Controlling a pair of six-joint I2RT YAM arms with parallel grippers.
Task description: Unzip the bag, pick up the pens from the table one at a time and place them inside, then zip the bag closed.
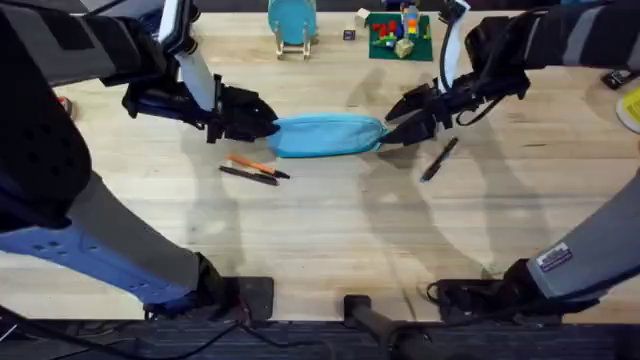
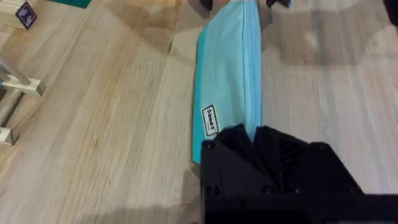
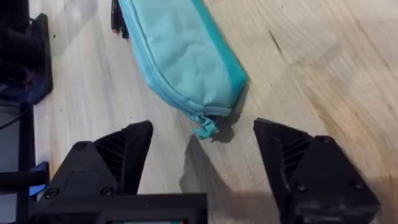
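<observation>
The light blue bag (image 1: 325, 135) lies lengthwise in the middle of the table (image 1: 330, 240), zipped shut. My left gripper (image 1: 265, 125) is shut on its left end; in the left wrist view the black fingers (image 2: 273, 152) clamp that end of the bag (image 2: 227, 81). My right gripper (image 1: 395, 122) is open at the right end. In the right wrist view the zipper pull (image 3: 204, 129) lies between and just ahead of its spread fingers (image 3: 127, 149). An orange pen (image 1: 255, 164) and a black pen (image 1: 248, 175) lie in front of the bag's left half. Another black pen (image 1: 440, 158) lies to the right.
A teal round stand (image 1: 292, 22) and a green plate with coloured bricks (image 1: 400, 35) sit at the table's back edge. A yellow object (image 1: 632, 105) lies at the right edge. Bare wood stretches in front of the pens.
</observation>
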